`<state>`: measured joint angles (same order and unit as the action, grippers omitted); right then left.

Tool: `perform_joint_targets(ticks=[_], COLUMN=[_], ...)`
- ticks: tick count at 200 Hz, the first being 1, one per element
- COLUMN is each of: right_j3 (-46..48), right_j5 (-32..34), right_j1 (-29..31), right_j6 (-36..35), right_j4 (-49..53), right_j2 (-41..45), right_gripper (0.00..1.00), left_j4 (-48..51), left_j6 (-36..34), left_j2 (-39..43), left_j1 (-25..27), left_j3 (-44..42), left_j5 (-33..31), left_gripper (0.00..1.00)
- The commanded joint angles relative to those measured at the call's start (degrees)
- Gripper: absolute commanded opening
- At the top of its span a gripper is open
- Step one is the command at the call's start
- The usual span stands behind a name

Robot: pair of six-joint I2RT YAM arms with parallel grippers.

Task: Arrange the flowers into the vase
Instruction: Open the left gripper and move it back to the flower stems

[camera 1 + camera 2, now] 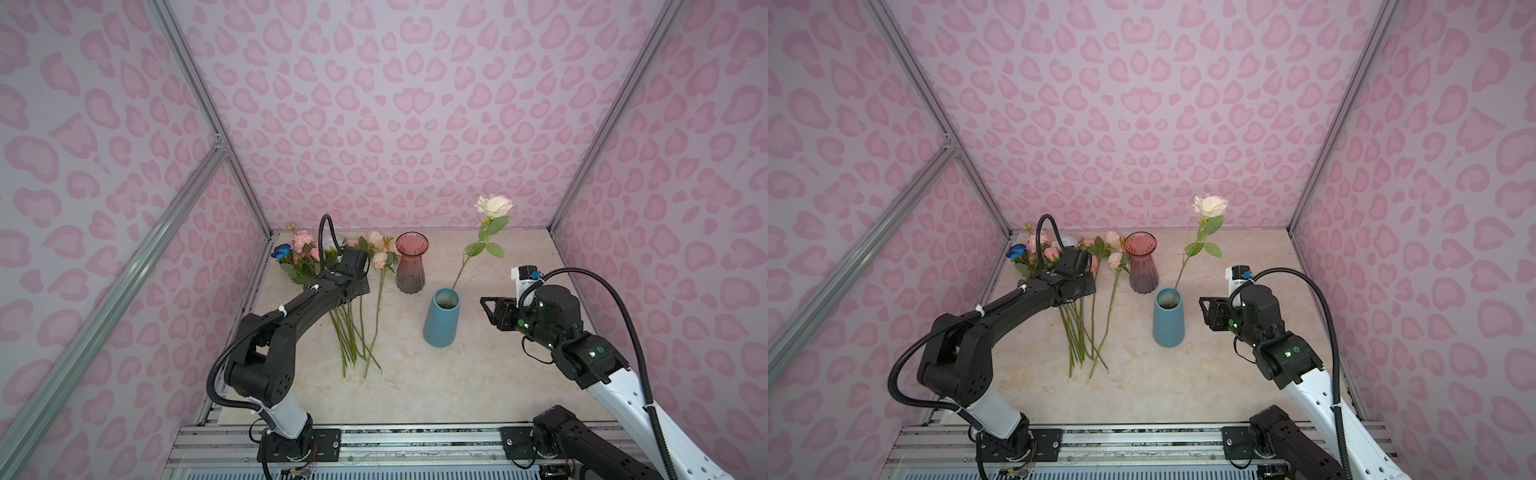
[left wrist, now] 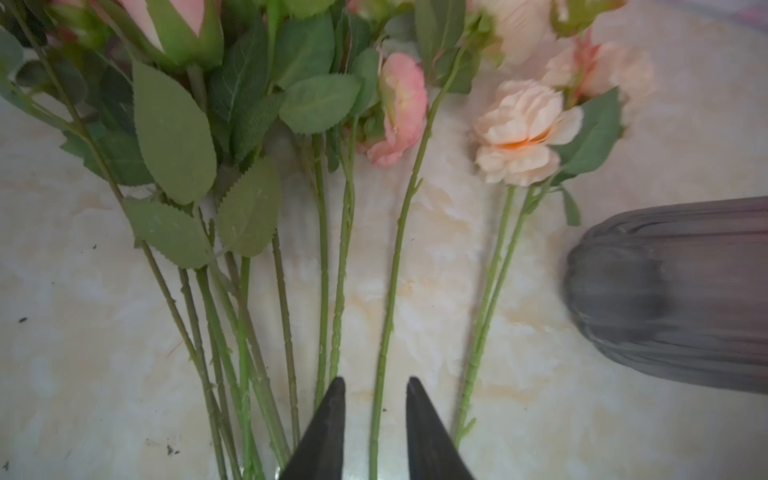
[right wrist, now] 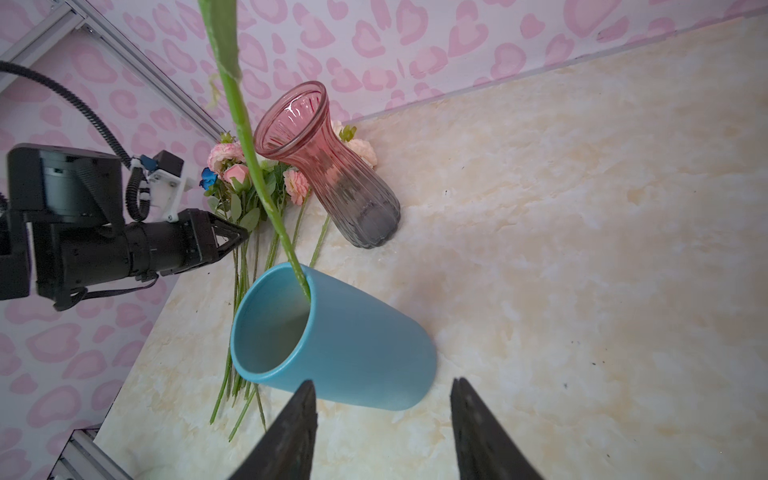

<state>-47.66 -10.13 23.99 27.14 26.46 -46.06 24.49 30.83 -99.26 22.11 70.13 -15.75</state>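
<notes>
In both top views a blue vase (image 1: 441, 318) (image 1: 1169, 318) stands mid-table, holding one cream rose (image 1: 493, 205) (image 1: 1210, 205) that leans on its far rim. The other flowers (image 1: 332, 257) (image 1: 1077, 253) lie in a loose bunch at the back left, stems towards the front. My left gripper (image 2: 376, 384) hangs low over those stems, open, with one thin green stem (image 2: 390, 291) between its fingers, touching neither. My right gripper (image 3: 384, 386) (image 1: 486, 305) is open and empty, just right of the blue vase (image 3: 332, 345).
A ribbed pink-to-grey glass vase (image 1: 411, 262) (image 2: 673, 291) (image 3: 328, 166) stands empty behind the blue one, right beside the flower bunch. Pink patterned walls close in the marble table (image 1: 519, 374). An aluminium rail (image 1: 415, 440) runs along the front edge.
</notes>
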Motion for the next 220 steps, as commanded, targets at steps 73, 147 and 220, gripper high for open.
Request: perform_joint_targets(ticks=[73, 147, 220], right_j3=[3.19, 2.90, 2.35], right_j5=[-0.29, 0.20, -0.16], right_j1=[-0.16, -0.54, -0.69], right_j6=[-2.44, -2.79, -2.10], right_j4=[-3.12, -2.31, -2.35], right_j2=[-0.99, -0.61, -0.26], right_gripper=[0.53, 0.52, 0.51], left_j4=[1.50, -0.36, -1.55], left_j6=[6.61, 6.25, 5.29], left_j2=[-1.60, -4.98, 0.66], left_j1=[-5.93, -6.09, -6.06], left_j3=[-2.76, -2.92, -4.28], left_j5=[-2.64, -1.05, 2.09], left_gripper=[0.26, 0.21, 0.03])
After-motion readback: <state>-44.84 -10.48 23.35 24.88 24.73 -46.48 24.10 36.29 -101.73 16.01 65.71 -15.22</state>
